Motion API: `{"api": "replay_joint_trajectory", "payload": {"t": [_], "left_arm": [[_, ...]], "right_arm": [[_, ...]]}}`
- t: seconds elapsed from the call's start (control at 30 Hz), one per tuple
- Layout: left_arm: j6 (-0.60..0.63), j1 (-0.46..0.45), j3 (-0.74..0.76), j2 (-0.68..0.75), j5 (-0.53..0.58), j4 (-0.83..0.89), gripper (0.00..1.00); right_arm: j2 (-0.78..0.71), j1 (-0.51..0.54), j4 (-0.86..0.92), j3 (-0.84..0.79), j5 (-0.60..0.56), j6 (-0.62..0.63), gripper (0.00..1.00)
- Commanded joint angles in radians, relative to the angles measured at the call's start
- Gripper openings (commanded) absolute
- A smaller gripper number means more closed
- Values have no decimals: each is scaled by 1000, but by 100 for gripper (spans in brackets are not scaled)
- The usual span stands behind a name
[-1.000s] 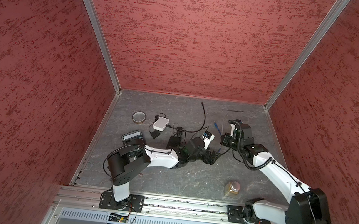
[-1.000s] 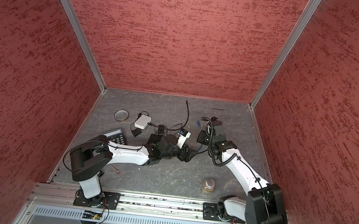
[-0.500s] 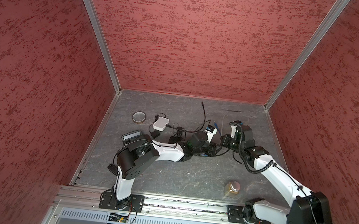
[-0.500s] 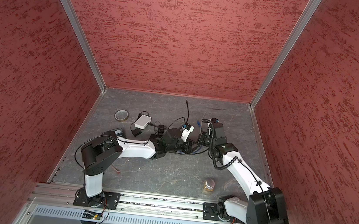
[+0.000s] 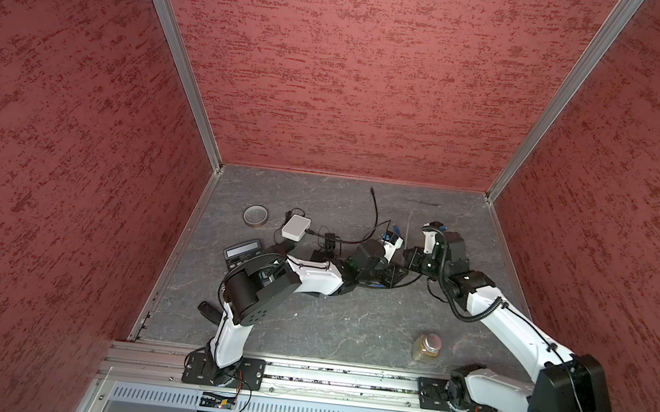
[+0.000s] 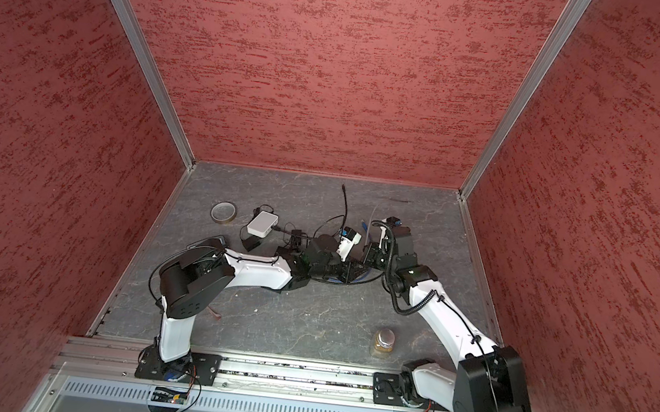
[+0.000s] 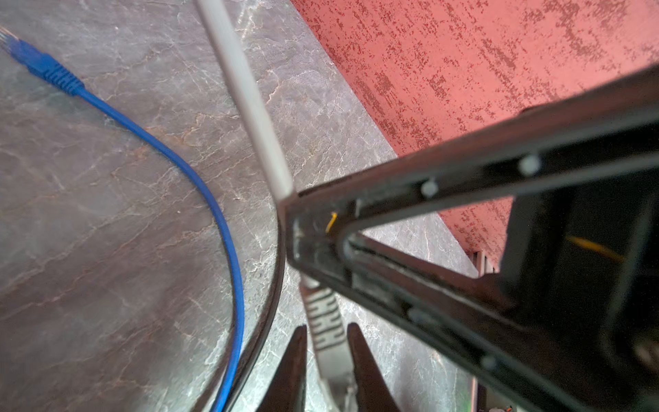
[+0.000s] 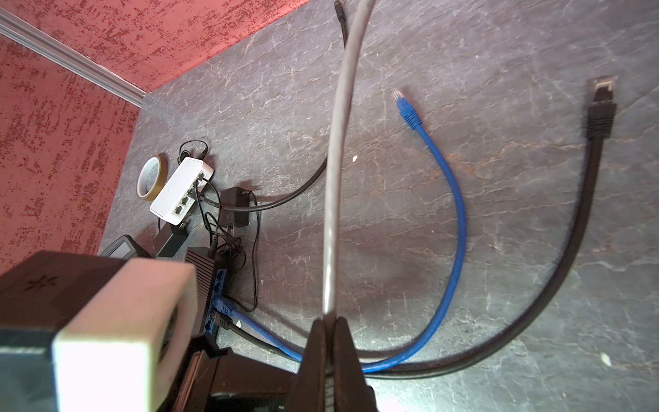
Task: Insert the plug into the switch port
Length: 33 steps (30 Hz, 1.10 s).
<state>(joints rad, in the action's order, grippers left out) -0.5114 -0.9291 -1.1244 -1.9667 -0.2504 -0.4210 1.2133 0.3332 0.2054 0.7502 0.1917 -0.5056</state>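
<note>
Plug (image 7: 330, 344) between left tool (image 7: 327, 326) fingers, grip unclear | right tool (image 8: 331, 321) pinching gray cable (image 8: 333, 178)

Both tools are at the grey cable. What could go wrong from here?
Left tool flanks the plug boot, contact unclear: a loose grip could let it twist. Right tool is shut on the grey cable close by: moving apart could yank it. The blue cable loops alongside and may snag.

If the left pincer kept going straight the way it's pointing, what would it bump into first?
Probably the right pincer, just ahead, shut on the same grey cable the left pincer straddles. Depth is blurry, so I'm not sure.
</note>
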Motion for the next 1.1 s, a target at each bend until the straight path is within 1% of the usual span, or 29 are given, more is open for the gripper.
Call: {"api": "replay_joint_trajectory", "payload": {"t": [0.0,0.1,0.3,0.5,0.6,0.67,0.8,0.93,1.07], "left_arm": [[1,9,-25,-15,-8,-8,19],[6,12,-20,-11,0,0,9],[37,17,-5,2,27,32,3],[93,26,34,48,70,82,1],[148,26,58,87,108,135,1],[203,26,75,123,136,181,1],[318,26,128,212,219,270,1],[446,23,191,306,290,311,1],[555,12,247,388,344,333,2]], "right_arm": [[-18,6,-31,-9,11,-12,0],[-17,5,-32,-9,13,-8,0],[-6,6,-24,-3,26,7,0],[-26,3,-3,17,33,51,8],[-48,4,14,33,56,101,15],[-64,3,36,48,62,140,21],[-100,-1,71,69,39,214,28],[-100,-9,79,97,36,315,32],[-64,-13,81,146,88,432,32]]}}
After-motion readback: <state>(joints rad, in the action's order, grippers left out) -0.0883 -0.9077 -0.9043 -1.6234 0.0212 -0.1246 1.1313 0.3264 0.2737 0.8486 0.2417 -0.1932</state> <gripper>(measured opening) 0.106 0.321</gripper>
